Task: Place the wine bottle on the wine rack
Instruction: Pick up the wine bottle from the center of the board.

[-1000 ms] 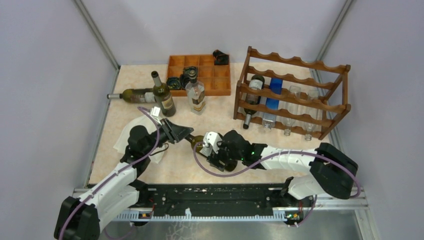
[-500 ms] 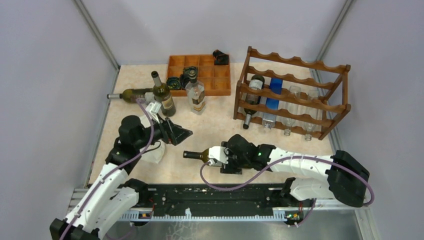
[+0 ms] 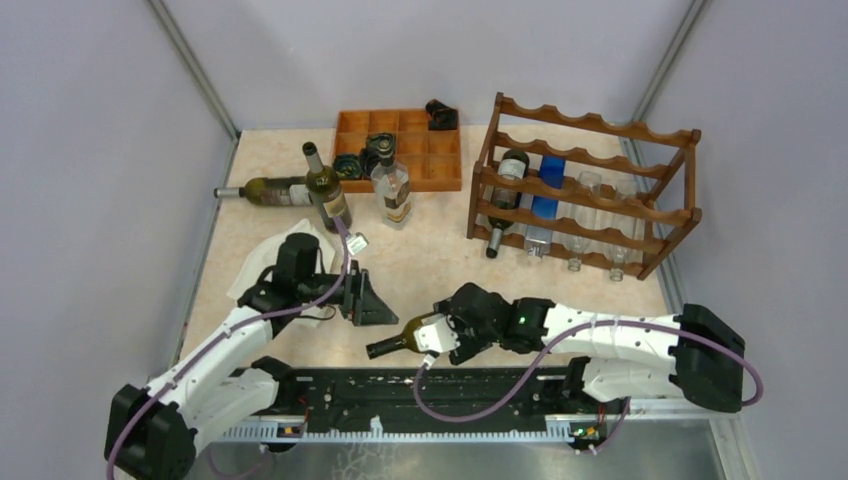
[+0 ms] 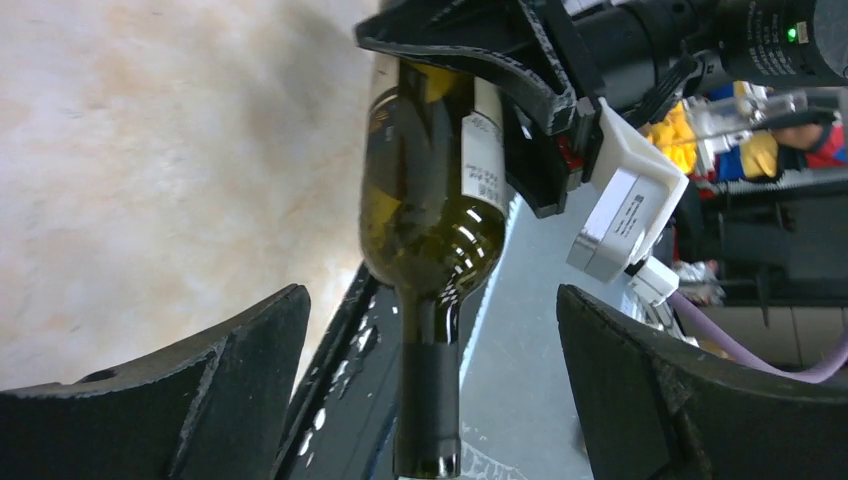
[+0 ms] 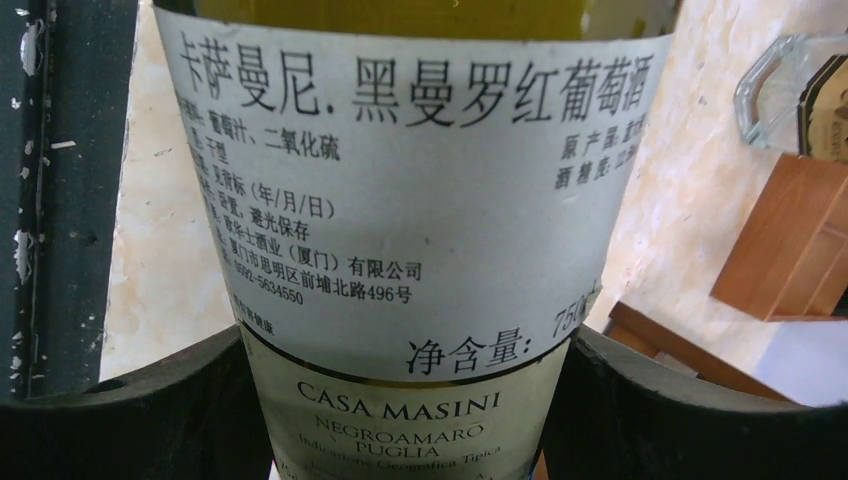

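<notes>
Bottle (image 4: 420, 230): glass; judged heavy, rigid, slick, breakable. Best held at the labelled body. Gripped there by right jaws; left jaws spread wide, empty.

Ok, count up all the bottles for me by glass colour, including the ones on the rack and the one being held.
Dark glass: 4 (lying bottle, upright wine bottle, held bottle, dark racked bottle)
Clear glass: 3 (upright clear bottle, clear racked bottle, far-right racked bottle)
Blue: 1 (blue racked bottle)
Total: 8 bottles
</notes>
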Controlling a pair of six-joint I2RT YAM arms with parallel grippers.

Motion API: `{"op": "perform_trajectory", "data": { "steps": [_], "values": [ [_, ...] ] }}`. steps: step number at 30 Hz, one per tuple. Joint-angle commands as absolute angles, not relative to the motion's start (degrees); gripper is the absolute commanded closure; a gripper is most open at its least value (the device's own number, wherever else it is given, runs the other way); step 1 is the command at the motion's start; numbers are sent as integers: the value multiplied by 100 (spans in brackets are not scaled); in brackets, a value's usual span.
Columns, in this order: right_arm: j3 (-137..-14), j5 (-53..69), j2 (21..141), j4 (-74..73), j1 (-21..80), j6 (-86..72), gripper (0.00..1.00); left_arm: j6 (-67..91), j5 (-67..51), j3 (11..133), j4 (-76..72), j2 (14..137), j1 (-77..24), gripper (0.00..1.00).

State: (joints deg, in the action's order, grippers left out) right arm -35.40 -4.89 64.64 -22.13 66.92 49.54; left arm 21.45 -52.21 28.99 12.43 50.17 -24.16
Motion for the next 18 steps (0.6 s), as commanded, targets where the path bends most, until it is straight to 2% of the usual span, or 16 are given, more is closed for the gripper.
{"op": "perform_trajectory", "data": {
  "steps": [1,6,18],
  "values": [
    [-3885,-609,6169,-1653,6839,5488,100,2089,-5497,2971,806,5503,-3068,2],
    [-3825,-650,5933,-1596,6950,5725,100,2264,-5521,3067,528,6273,-3759,1],
    [-3641,-533,5761,-1364,7194,5992,100,3408,-6433,3146,-1247,7702,-4345,1]
  ]
}}
